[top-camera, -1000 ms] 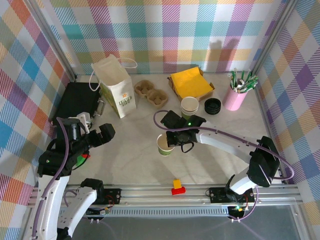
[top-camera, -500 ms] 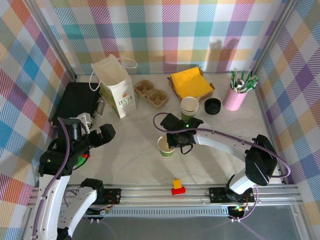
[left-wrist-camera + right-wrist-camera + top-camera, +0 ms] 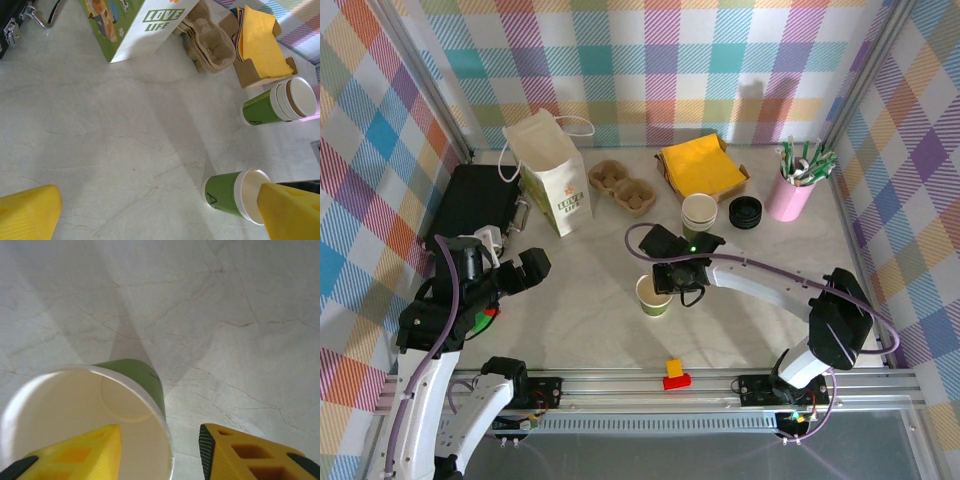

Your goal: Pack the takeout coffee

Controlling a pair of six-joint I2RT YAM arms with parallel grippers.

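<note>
The takeout coffee cup (image 3: 653, 296) stands upright and lidless on the pale table, green-sided with a cream rim and nothing inside. My right gripper (image 3: 672, 285) hangs over its right edge. In the right wrist view the right gripper (image 3: 160, 440) straddles the cup (image 3: 90, 415) rim: one yellow finger is inside the cup, the other outside with table showing between it and the wall. My left gripper (image 3: 532, 268) hovers well to the left, open and holding nothing. In its wrist view the left gripper (image 3: 160, 215) looks across at the cup (image 3: 235, 194).
A white paper bag (image 3: 552, 172) with green print stands open at the back left, a cardboard cup carrier (image 3: 623, 185) beside it. Behind my right gripper are stacked cups (image 3: 699, 215), black lids (image 3: 747, 212), yellow napkins (image 3: 700, 165) and a pink tumbler (image 3: 792, 190). A black case (image 3: 475, 205) lies far left.
The cup was tilted in my right gripper a second ago; now it stands upright on the table. The right jaws have parted from its wall. The left arm is still.
</note>
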